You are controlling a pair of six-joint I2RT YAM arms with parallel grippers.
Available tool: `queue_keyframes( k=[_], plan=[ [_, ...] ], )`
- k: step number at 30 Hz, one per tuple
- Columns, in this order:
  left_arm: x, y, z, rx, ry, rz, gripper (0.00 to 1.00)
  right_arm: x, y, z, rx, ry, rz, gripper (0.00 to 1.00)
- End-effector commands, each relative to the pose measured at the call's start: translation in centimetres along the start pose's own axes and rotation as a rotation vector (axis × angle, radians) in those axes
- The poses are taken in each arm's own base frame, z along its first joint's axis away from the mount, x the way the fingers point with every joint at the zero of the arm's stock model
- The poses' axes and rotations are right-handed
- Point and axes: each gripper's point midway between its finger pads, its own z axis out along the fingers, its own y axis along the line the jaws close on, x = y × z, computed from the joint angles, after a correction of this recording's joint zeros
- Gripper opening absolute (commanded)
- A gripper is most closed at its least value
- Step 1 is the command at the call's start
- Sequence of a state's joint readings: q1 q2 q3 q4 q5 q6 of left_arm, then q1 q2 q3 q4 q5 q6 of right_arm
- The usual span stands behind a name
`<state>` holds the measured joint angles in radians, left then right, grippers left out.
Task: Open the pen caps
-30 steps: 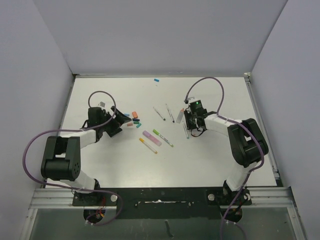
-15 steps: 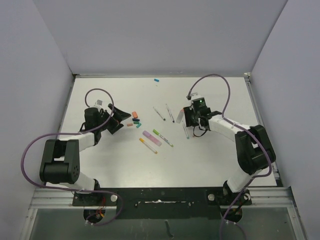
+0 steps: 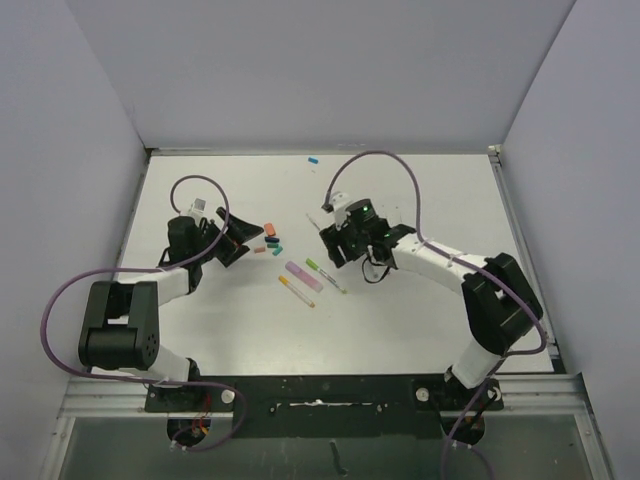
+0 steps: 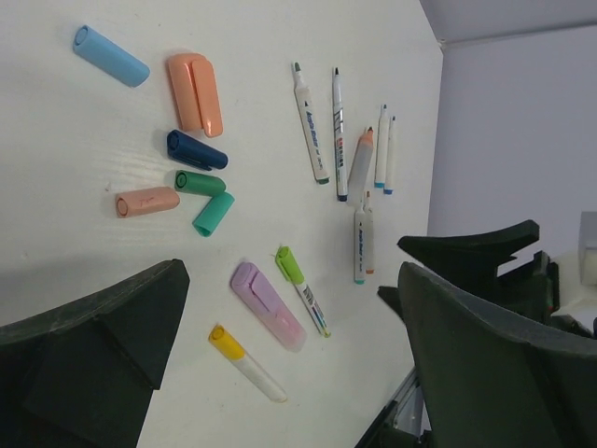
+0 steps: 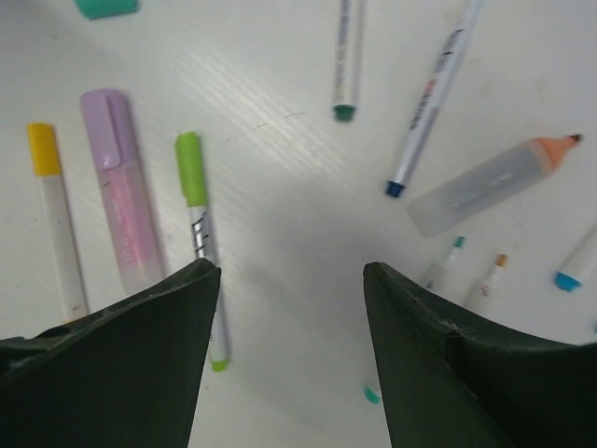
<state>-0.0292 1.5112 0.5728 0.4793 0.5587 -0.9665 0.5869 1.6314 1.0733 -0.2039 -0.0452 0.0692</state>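
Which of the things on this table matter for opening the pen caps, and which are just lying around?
Job, still capped:
yellow-capped pen
lilac highlighter
green-capped pen
open right pincer close by them

Lying about, already separated:
orange cap
light blue cap
navy cap
uncapped salmon-tipped highlighter

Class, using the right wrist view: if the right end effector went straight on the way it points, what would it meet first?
Probably bare table, not a pen: the open right end effector aims at the gap beside the green-capped pen. Depth is unclear, so it might graze that pen.
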Motion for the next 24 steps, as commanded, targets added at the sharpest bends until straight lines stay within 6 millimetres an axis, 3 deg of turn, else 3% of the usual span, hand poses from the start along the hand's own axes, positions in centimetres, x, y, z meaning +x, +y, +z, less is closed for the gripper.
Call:
queue_keyframes(
  k=[1,5,10,24],
  plan=[
    [-1.6,-4.0,-0.9,0.091,-0.031,0.071,0.98,0.3,3.8,1.1,-0.034,0.047,-0.124,0.64],
    [-1.5,-4.0,-1.2,0.070,-0.025,0.084,0.98,1.4,5.9,2.0,-0.061,0.077,-0.146,0.62],
    [-1.5,-4.3,-1.4,0.062,-0.022,0.100,0.98,2.7,7.2,2.9,-0.078,0.111,-0.163,0.57],
    [-1.1,-3.9,-1.0,0.066,-0.005,0.088,0.98,4.1,6.9,3.4,-0.050,0.160,-0.194,0.51]
  ],
)
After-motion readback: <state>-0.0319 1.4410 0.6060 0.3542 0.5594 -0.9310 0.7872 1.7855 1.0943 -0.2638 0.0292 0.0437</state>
